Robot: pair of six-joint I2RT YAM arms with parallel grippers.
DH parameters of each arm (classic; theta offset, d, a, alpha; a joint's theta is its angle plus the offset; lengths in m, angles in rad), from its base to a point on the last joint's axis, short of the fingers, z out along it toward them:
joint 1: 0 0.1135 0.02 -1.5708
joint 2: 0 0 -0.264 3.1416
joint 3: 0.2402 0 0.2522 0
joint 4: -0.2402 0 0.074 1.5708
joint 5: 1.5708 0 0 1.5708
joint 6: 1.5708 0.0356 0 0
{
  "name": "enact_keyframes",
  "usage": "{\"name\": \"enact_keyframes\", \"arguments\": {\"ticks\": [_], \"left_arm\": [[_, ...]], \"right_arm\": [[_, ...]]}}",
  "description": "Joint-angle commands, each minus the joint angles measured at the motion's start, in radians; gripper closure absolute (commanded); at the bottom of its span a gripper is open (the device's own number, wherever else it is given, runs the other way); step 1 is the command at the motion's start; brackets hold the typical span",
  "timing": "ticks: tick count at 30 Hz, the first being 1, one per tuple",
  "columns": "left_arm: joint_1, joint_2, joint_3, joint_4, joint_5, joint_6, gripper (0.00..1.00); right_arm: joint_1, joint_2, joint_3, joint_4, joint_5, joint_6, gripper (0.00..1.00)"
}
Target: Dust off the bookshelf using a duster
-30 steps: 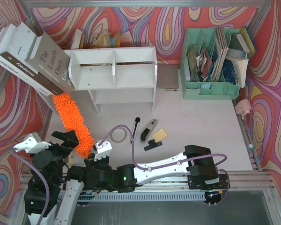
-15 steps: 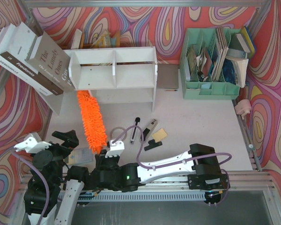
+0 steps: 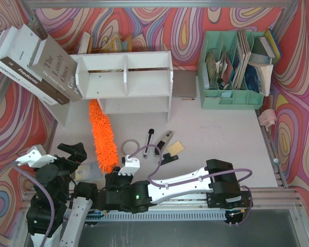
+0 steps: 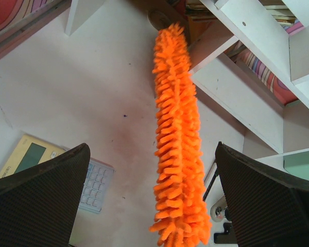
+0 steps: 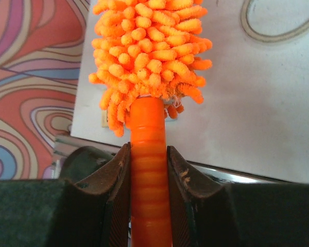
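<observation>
I find the right gripper clamped tight on the ribbed orange handle of the duster, one jaw pressed against each side of it. From that grip the shaggy orange head runs in a straight line up towards the bookshelf. Its tip lies at the left front of the lower tier, just under the left-hand compartment. I cannot tell whether the strands actually touch the white board there. The left gripper stands spread wide and holds nothing. It hangs in front of the bookshelf, beside the duster's head, with a calculator on the table below it. A slanted pile of books leans just left of the bookshelf. A mint-green organizer stands well apart to its right.
</observation>
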Motion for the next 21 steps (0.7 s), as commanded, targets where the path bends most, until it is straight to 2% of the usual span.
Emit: {"name": "enact_keyframes", "arguments": {"ticks": [1,6,11,14,17,21], "left_arm": [[0.005,0.009,-0.006,0.005,0.008,0.004,0.02],[0.005,0.009,-0.006,0.005,0.008,0.004,0.02],[0.005,0.008,-0.006,0.003,0.009,0.005,0.02],[0.005,0.008,-0.006,0.004,0.008,0.004,0.02],[0.005,0.010,-0.005,0.005,0.008,0.004,0.02],[0.005,0.008,-0.005,0.003,0.006,0.003,0.02]], "right_arm": [[-0.025,0.035,-0.020,-0.158,0.020,0.107,1.00],[-0.059,0.046,-0.062,-0.136,-0.101,0.114,1.00],[-0.067,0.027,-0.063,-0.119,-0.087,0.081,1.00],[-0.054,-0.030,-0.087,-0.024,-0.008,-0.028,1.00],[-0.021,-0.086,-0.118,0.172,0.087,-0.252,1.00],[-0.011,-0.101,-0.145,0.396,0.039,-0.442,1.00]]}}
